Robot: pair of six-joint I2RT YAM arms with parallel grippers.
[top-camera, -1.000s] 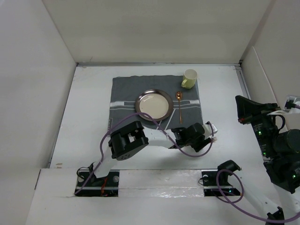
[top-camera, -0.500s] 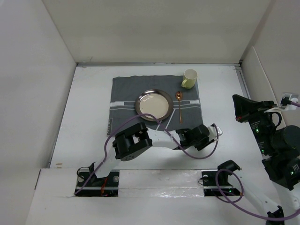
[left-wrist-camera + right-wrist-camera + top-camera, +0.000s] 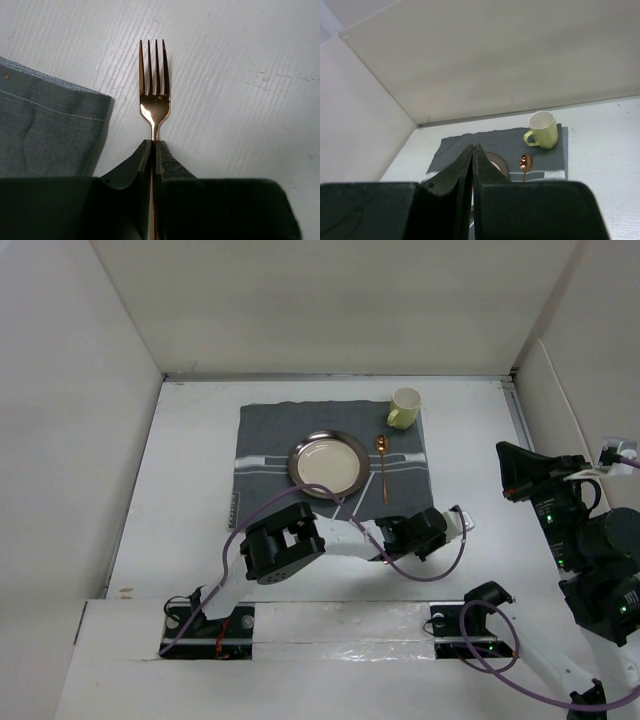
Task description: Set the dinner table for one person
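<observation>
The left tool [image 3: 154, 145] pinches the fork [image 3: 155, 95] by its neck, lower centre of its wrist view; the tines point up-frame over the white worktop [image 3: 240, 75], just right of the grey mat [image 3: 45, 125]; the right tool [image 3: 473, 150] is closed on nothing; plate [image 3: 328, 462], spoon [image 3: 383, 465] and cup [image 3: 404, 407] sit on the mat.

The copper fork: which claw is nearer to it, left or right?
Left. The left claw is shut on the fork, at its handle, beside the grey mat. The right claw hangs shut and empty, far off to the right.
</observation>
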